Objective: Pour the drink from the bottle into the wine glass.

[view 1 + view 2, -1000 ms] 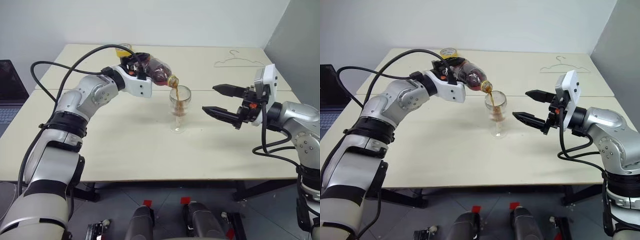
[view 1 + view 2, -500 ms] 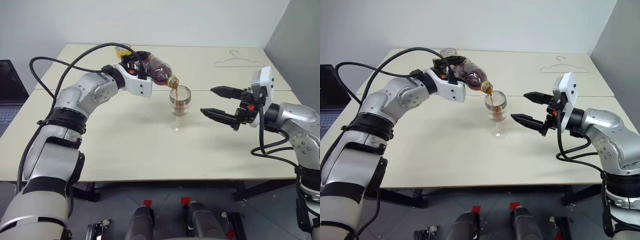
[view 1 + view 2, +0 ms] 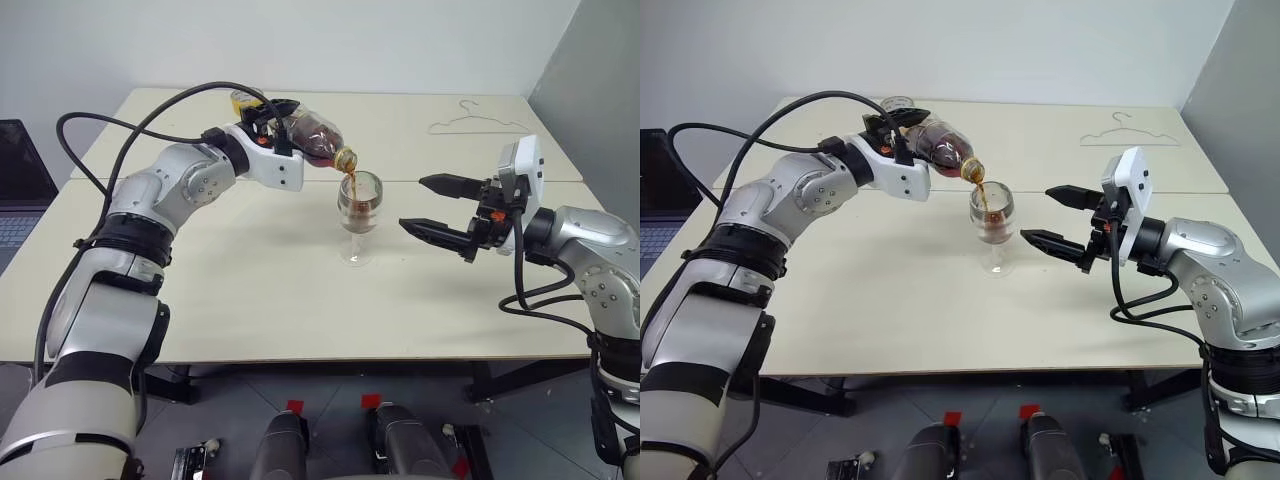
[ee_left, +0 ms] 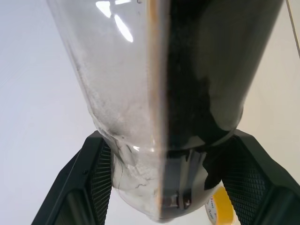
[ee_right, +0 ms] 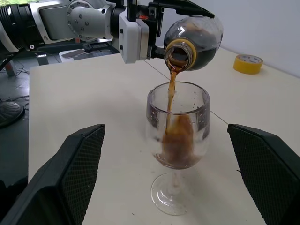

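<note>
- The wine glass (image 3: 359, 215) stands upright on the tabletop (image 3: 250, 290), roughly midway between the two arms, with a pool of dark drink (image 5: 177, 140) already in its bowl.
- The bottle (image 3: 312, 140) is tipped just above and behind the glass rim, its open mouth over the bowl, and a thin brown stream falls into it.
- The left end effector (image 3: 270, 135) is clamped shut on the bottle's lower body; its fingers (image 4: 101, 178) bracket the base.
- The right end effector (image 3: 435, 208) hovers beside the glass, jaws spread wide, touching nothing.
- Handling, as a judgement: the bottle looks light and slightly squashy, so a hard squeeze could surge the flow; the body is the sensible grip.
- The glass seems fragile and top-heavy on a thin stem; steadying it at the stem or low bowl would suit best.
- A yellow tape roll (image 5: 248, 63) lies beyond the glass; whether the bottle is nearly empty is hard to tell.
</note>
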Motion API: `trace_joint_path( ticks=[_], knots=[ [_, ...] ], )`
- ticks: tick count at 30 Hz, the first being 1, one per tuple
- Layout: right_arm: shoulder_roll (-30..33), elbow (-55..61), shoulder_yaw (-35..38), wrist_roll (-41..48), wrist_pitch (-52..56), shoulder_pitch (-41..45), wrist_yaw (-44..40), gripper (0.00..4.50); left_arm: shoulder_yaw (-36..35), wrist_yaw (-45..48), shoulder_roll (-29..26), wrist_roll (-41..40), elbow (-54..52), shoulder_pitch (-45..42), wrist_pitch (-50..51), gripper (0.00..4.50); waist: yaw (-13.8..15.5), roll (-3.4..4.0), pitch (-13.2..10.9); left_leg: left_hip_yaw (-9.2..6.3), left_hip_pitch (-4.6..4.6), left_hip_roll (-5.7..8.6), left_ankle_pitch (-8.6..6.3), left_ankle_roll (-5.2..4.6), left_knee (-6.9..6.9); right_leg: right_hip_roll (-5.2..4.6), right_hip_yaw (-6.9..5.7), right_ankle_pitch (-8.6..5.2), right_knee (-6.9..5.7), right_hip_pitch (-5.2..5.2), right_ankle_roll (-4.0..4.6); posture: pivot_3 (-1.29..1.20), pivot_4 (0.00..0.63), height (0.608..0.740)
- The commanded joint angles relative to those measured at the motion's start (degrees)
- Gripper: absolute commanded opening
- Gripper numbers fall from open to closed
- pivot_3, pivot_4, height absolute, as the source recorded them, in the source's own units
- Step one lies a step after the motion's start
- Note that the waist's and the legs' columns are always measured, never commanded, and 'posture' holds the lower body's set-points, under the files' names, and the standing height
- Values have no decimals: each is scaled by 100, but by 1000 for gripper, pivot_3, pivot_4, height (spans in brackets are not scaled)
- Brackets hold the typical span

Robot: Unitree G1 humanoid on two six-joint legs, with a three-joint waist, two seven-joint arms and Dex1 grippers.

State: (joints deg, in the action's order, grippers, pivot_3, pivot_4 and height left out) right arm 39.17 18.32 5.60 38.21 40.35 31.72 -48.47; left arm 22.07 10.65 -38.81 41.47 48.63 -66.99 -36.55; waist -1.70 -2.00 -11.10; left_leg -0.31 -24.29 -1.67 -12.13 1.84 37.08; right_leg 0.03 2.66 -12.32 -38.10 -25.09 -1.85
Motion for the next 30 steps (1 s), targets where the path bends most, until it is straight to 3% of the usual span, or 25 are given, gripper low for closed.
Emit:
trace_joint_path(
  ticks=[1,8,16,23,30],
  knots=[
    [19,93,81,-7,-113,-4,9,4500,-383,177,92,-598,-32,-128,142,3071,2,0,0,0,0,0,0,0,0,0,0,0,0,0,0,0,150,740],
    [36,106,61,-39,-75,-12,-3,4500,-1044,949,540,-1981,-191,176,793,3071,-1,0,0,0,0,0,0,0,1,0,0,0,-1,0,0,0,150,740],
    [25,57,-4,-8,-19,61,-109,4500,-2585,1679,1202,-4325,-1390,811,3455,3071,-32,0,0,-2,-3,-1,0,0,11,1,1,3,-5,0,1,0,150,740],
    [29,36,-137,124,222,79,-294,4500,-3529,1342,1039,-5144,-2809,2131,5280,3071,-69,0,0,-4,19,-4,1,0,11,4,4,2,-23,8,1,0,150,740],
    [-10,-223,-275,5,123,246,-424,4500,-3882,876,1062,-5162,-3655,3443,5623,3071,-11,0,0,-13,19,-3,1,0,71,4,-1,0,-65,16,0,0,150,740]
  ],
)
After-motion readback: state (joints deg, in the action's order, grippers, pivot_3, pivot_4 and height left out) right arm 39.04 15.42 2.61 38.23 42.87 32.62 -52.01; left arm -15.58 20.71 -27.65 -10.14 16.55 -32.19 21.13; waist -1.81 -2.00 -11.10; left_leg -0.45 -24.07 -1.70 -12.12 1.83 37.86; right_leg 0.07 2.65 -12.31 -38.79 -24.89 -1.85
